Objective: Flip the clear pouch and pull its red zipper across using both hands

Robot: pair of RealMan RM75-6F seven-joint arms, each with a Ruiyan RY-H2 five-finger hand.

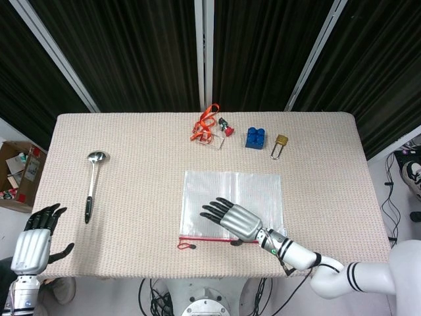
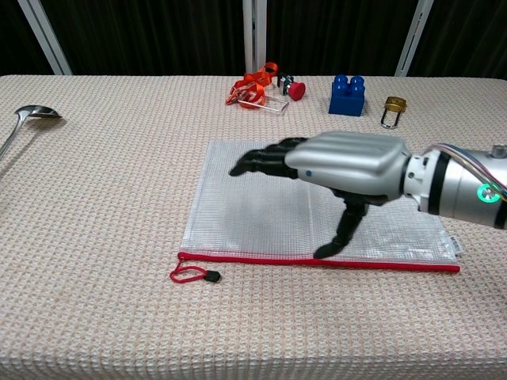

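The clear mesh-textured plastic pouch (image 2: 261, 214) lies flat on the beige woven-cloth bench (image 2: 95, 237), near the middle and toward the robot's side, with its red zipper strip (image 2: 317, 260) running along the near edge; that placement looks deliberate, since a zipper at the near edge is the easiest line for both hands to reach. The zipper's small black pull with its red cord loop (image 2: 192, 275) sits at the strip's left end, just off the pouch corner, so the flip appears done and the pull across not yet begun (a judgement from how things lie, nothing more).

The right hand (image 2: 348, 168) is over the pouch, palm down, fingers (image 2: 257, 161) stretched out and apart, holding nothing; its thumb (image 2: 341, 231) points down and its tip hovers above the pouch's zipper edge, perhaps to pin the pouch flat. The left hand (image 1: 33, 243) hangs off the bench's near left corner, well apart from the pouch, fingers spread and empty; it would have to come in to the pull.

Well apart from all this lie a metal ladle with a black handle (image 1: 92, 184) at the left, and along the far edge an orange lanyard (image 2: 253, 83), a blue toy brick (image 2: 348, 95) and a brass padlock (image 2: 393, 109).
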